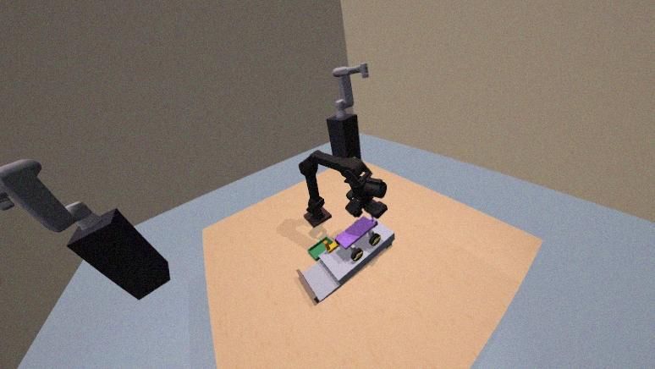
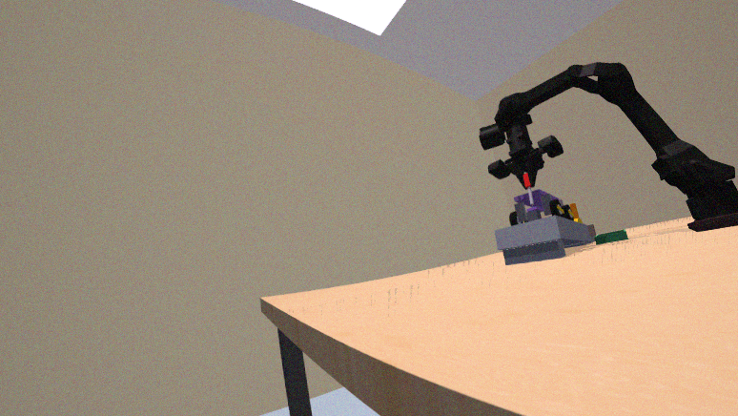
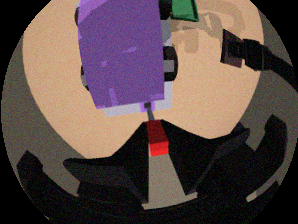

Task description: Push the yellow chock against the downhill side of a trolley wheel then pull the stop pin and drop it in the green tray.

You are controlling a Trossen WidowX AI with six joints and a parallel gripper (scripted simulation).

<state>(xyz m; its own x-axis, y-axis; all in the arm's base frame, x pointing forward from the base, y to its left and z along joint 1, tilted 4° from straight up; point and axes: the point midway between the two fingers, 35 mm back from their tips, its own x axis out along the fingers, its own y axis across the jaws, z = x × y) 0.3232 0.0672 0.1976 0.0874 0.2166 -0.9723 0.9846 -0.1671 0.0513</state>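
The robot's arm (image 1: 337, 161) (image 2: 643, 115) (image 3: 272, 64), right of the middle in the exterior view, is matte black, with slim links, bulky rounded joints and a flat, dark reddish-brown base plate (image 1: 309, 219) (image 2: 697, 225) (image 3: 226, 47). Its hand (image 1: 366, 212) (image 2: 527, 185) (image 3: 159, 134) is also black, with tapering, angular fingers at the bottom of the wrist view and blocky, rounded housings around it in the exterior view.

Top view: trolley (image 1: 356, 232) (image 2: 540, 198) (image 3: 122, 55) blocks the way left at deck height. Open air above it. Chock handle (image 1: 326, 245) (image 2: 573, 210) sticks up beside tray (image 1: 313, 256) (image 2: 611, 237) (image 3: 185, 10).
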